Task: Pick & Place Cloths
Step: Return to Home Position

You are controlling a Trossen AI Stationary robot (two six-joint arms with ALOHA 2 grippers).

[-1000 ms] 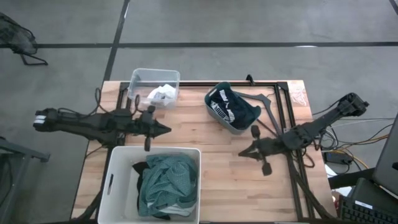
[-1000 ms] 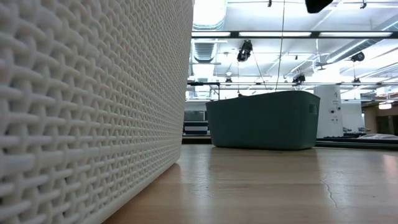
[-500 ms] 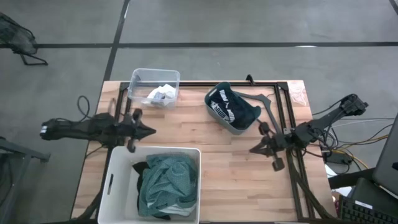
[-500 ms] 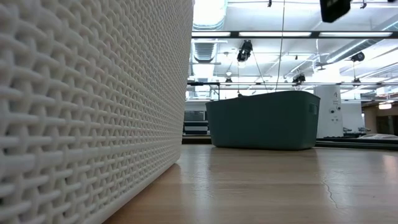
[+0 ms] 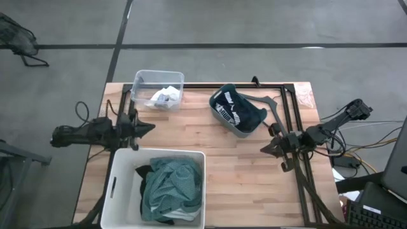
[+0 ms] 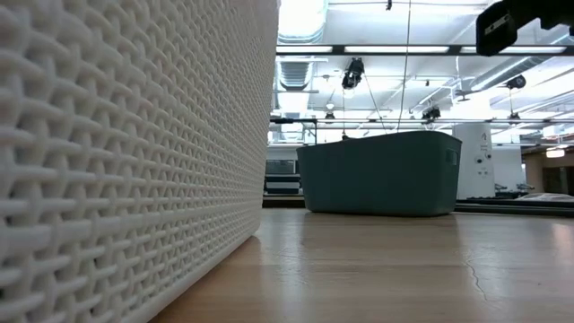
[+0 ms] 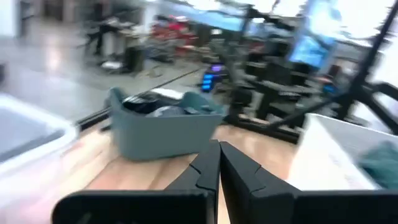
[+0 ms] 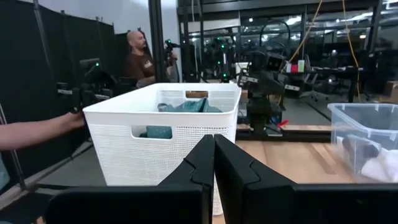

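**Table.** Light wooden plank table [image 5: 216, 162]. The middle of the board and the near right quarter are bare. This is the widest free run, from the white tub across to the black metal frame [image 5: 287, 111] that borders the far and right sides.

**Containers.**
- The large white woven-pattern plastic tub [image 5: 119, 184] stands at the near left, its near wall at the table edge. In the low view its wall [image 6: 134, 161] blocks the whole left half.
- The rigid teal plastic basket [image 5: 240, 131] sits far of centre, turned askew, well apart from the tub. Open board lies between them.
- The small clear plastic bin [image 5: 159, 74] is at the far left edge.

**Arms.**
- The left gripper [image 5: 150, 126] is over the left side, in the strip between the clear bin and the tub's far rim, and points inward. Its fingers [image 7: 208, 163] are pressed together on nothing.
- The right gripper [image 5: 263, 149] is over the right side beside the frame, on the near side of the basket and clear of it. Its fingers [image 8: 202, 155] are likewise closed and empty.

**Cloths.**
- A crumpled teal-green cloth [image 5: 170, 187] fills most of the tub, with a black cloth [image 5: 142, 172] at its left and a white fabric edge [image 5: 183, 214] at the near side.
- A dark cloth with white lettering [image 5: 233, 108] lies in the basket.
- White and grey pieces [image 5: 164, 97] lie bunched in the clear bin.

**Surroundings.** Beyond the tub, the right wrist view shows a person [image 8: 140, 62] standing and a forearm [image 8: 34, 132] reaching in at the side.
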